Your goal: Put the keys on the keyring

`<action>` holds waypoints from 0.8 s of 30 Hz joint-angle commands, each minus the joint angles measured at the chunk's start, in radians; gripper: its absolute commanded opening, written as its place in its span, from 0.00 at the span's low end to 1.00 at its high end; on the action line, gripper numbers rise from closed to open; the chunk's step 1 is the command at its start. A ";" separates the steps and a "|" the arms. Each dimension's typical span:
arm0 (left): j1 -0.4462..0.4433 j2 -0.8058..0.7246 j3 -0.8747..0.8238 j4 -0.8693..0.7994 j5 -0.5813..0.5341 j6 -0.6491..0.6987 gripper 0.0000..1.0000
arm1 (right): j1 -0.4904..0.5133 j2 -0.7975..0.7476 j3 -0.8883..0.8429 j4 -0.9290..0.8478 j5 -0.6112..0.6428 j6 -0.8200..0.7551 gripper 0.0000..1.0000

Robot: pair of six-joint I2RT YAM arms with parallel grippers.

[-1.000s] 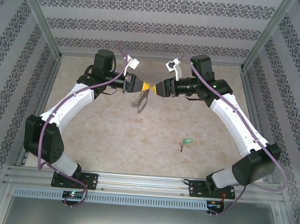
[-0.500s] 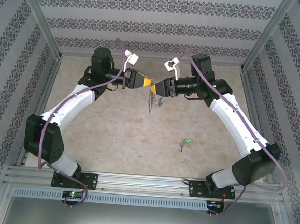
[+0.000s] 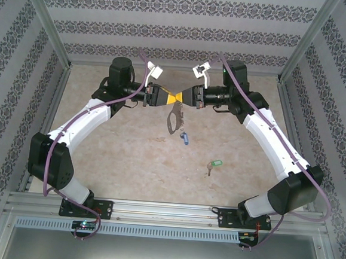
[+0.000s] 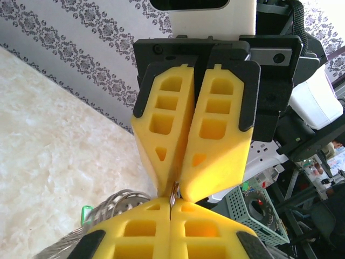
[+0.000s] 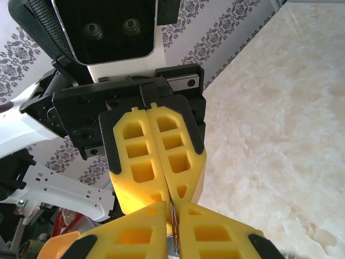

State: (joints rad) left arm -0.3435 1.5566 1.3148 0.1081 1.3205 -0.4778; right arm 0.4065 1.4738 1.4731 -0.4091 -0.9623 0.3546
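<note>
The keyring (image 3: 174, 119), a grey metal loop with small metal pieces and a blue tag (image 3: 185, 138), hangs in the air at the back middle of the table. My left gripper (image 3: 168, 97) and right gripper (image 3: 183, 98) meet tip to tip above it, the left shut on its top edge, the right still slightly open around it. In the left wrist view the ring's thin edge (image 4: 173, 193) sits pinched where the yellow pads (image 4: 135, 232) meet. The right wrist view has that edge (image 5: 172, 217) between my right gripper's (image 5: 172, 209) tips. The key with its light green tag (image 3: 213, 164) lies on the table, right of centre, apart from both arms.
Patterned walls (image 3: 181, 28) and aluminium posts (image 3: 46, 20) close in the beige marble table (image 3: 129, 156) on three sides. Both arms arch inward from their bases at the near rail (image 3: 166, 212).
The hanging keyring swung from left of the grippers to the right and now hangs straight down, with its blue tag showing lower. Both grippers stayed joined and shifted slightly toward the back.
</note>
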 commanded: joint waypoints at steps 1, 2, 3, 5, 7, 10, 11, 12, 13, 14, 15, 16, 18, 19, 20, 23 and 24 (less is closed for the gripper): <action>-0.018 -0.038 -0.014 0.041 0.003 0.002 0.00 | 0.005 -0.024 -0.016 0.046 -0.051 0.006 0.12; -0.018 -0.038 -0.022 0.068 0.007 -0.020 0.00 | 0.004 -0.026 -0.019 0.045 -0.054 0.009 0.14; -0.017 -0.037 -0.030 0.107 0.012 -0.049 0.00 | 0.003 -0.030 -0.022 0.043 -0.056 0.009 0.16; -0.018 -0.035 -0.045 0.175 0.018 -0.101 0.00 | 0.002 -0.032 -0.026 0.039 -0.061 0.008 0.16; -0.019 -0.032 -0.051 0.221 0.022 -0.134 0.00 | 0.002 -0.032 -0.028 0.033 -0.065 0.004 0.16; -0.019 -0.028 -0.049 0.243 0.028 -0.150 0.00 | 0.003 -0.030 -0.025 0.024 -0.064 -0.003 0.18; -0.019 -0.027 -0.047 0.243 0.029 -0.151 0.00 | 0.004 -0.030 -0.025 0.022 -0.064 -0.006 0.18; -0.019 -0.026 -0.046 0.246 0.030 -0.154 0.00 | 0.003 -0.029 -0.025 0.017 -0.062 -0.011 0.16; -0.019 -0.026 -0.046 0.253 0.032 -0.162 0.00 | 0.005 -0.028 -0.025 0.013 -0.061 -0.016 0.13; -0.018 -0.026 -0.048 0.268 0.032 -0.172 0.00 | 0.003 -0.027 -0.024 0.011 -0.062 -0.020 0.08; -0.017 -0.027 -0.052 0.290 0.033 -0.188 0.00 | 0.004 -0.026 -0.022 0.008 -0.062 -0.024 0.03; -0.018 -0.026 -0.056 0.313 0.035 -0.208 0.00 | 0.004 -0.026 -0.022 0.007 -0.063 -0.028 0.00; -0.018 -0.021 -0.072 0.391 0.037 -0.266 0.00 | -0.001 -0.027 -0.023 0.013 -0.058 -0.027 0.00; -0.018 -0.020 -0.078 0.436 0.036 -0.294 0.00 | -0.002 -0.030 -0.028 0.022 -0.059 -0.022 0.00; -0.018 -0.017 -0.089 0.479 0.035 -0.330 0.00 | -0.007 -0.037 -0.034 0.041 -0.057 -0.013 0.00; -0.012 -0.020 -0.132 0.621 0.017 -0.431 0.23 | -0.026 -0.061 -0.064 0.142 -0.061 0.045 0.00; -0.010 -0.021 -0.148 0.676 0.008 -0.467 0.31 | -0.032 -0.071 -0.074 0.180 -0.061 0.072 0.00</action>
State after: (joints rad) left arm -0.3466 1.5459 1.1885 0.5163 1.3266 -0.8097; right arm 0.3904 1.4399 1.4319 -0.3298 -1.0115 0.3717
